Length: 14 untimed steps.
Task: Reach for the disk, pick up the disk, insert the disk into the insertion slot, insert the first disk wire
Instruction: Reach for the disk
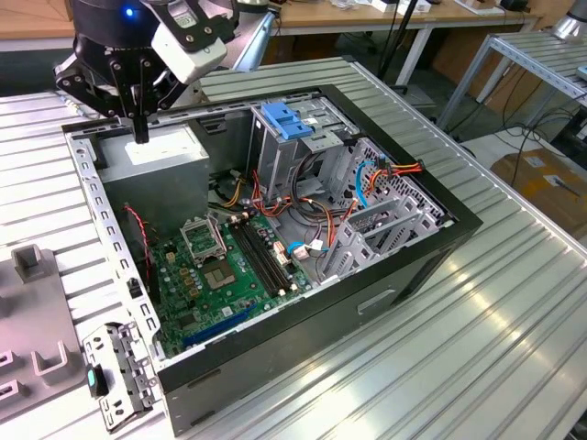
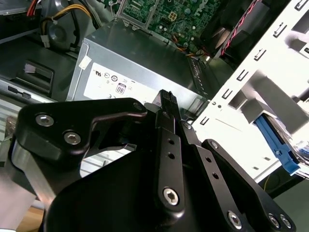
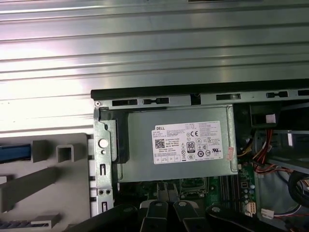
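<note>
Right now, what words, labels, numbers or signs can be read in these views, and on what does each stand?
White label on the power supply, in both wrist views: a logo, a square code and round marks show; its fine print is too small to read.
Motherboard, in the exterior view: markings too small to read.
No other text can be quoted.

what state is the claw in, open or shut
Shut, holding nothing: in the exterior view the claw forms one dark stem with no gap, above the grey power supply box; the second wrist view shows no gap either.
</note>
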Motion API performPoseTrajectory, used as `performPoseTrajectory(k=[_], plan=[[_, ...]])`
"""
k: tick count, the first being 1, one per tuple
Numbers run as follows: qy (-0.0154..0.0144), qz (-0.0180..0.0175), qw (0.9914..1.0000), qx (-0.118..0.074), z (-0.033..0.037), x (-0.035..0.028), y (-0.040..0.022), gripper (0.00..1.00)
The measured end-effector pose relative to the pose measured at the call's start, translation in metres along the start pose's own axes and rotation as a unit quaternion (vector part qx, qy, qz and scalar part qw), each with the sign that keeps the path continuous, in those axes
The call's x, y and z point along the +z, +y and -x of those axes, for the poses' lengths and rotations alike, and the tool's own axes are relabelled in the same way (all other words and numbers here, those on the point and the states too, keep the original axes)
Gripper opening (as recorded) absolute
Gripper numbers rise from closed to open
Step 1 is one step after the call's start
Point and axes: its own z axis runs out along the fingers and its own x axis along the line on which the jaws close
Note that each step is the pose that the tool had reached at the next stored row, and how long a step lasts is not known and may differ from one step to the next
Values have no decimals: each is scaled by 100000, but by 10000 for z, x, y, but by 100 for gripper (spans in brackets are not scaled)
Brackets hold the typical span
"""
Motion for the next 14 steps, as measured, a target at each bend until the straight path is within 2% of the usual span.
performPoseTrajectory(k=[14], plan=[[168,-14,100000,6,-80,15,-7,11]])
